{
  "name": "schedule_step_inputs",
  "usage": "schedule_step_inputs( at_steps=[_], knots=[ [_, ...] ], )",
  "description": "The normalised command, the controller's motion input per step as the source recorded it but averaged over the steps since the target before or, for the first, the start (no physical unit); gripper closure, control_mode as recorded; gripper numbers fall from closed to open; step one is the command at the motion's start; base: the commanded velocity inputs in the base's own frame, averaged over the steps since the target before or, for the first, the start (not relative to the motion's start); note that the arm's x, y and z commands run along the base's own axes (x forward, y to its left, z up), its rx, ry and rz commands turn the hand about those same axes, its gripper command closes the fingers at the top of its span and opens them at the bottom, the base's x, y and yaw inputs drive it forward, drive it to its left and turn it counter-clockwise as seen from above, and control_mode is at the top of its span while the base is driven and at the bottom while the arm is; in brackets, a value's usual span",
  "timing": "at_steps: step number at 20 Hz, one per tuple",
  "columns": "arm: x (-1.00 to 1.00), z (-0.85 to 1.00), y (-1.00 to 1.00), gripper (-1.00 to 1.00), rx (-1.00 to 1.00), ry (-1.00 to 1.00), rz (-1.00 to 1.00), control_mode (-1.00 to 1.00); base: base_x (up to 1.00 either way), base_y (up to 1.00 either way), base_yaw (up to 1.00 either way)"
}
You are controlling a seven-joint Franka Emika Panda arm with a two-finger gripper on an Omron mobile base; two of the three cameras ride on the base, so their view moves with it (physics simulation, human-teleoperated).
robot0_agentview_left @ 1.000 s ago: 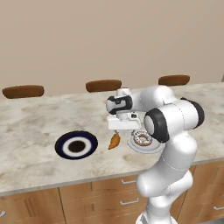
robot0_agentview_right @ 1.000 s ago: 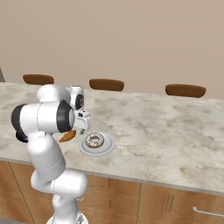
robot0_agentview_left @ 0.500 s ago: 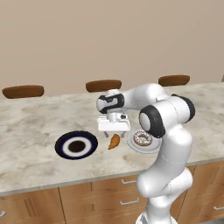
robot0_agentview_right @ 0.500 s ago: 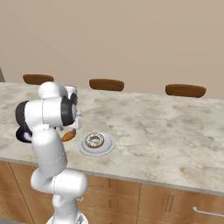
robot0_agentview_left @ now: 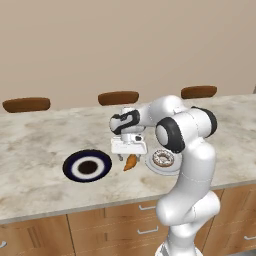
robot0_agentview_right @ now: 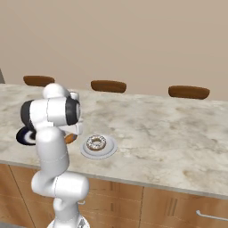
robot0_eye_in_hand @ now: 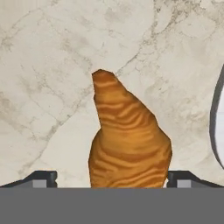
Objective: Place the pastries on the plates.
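Note:
The orange-brown croissant (robot0_eye_in_hand: 127, 135) lies on the marble counter between the two plates, its tapered end pointing away from the hand. My gripper (robot0_eye_in_hand: 111, 177) is open and low over it, one fingertip on each side of its wide end (robot0_agentview_left: 129, 156). The croissant (robot0_agentview_left: 130, 163) shows just under the fingers. The white-iced ring donut (robot0_agentview_left: 162, 158) sits on the white plate (robot0_agentview_left: 172, 168) right of the gripper. The dark blue plate (robot0_agentview_left: 87, 166) with white ring lies bare to the left. From the right base view the arm hides most of the croissant (robot0_agentview_right: 70, 138).
Three brown oval stool tops (robot0_agentview_left: 118, 97) line the far side of the counter. The counter's front edge (robot0_agentview_left: 75, 207) runs above wooden drawers. The white plate's rim (robot0_eye_in_hand: 215, 127) is close to the right fingertip.
The hand has swung left off the white plate and come down over the croissant. The donut stays on the white plate.

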Motion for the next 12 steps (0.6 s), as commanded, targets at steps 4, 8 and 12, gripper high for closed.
schedule_step_inputs(
  at_steps=[4,8,12],
  knots=[
    [0.01,-0.36,0.00,-1.00,-0.02,0.00,-0.08,-1.00,0.00,0.00,0.00],
    [0.00,-0.30,0.00,-1.00,0.00,0.00,-0.05,-1.00,0.00,0.00,0.00],
    [-0.01,-0.21,0.03,1.00,0.00,-0.01,-0.02,-1.00,0.00,0.00,0.00]
  ],
)
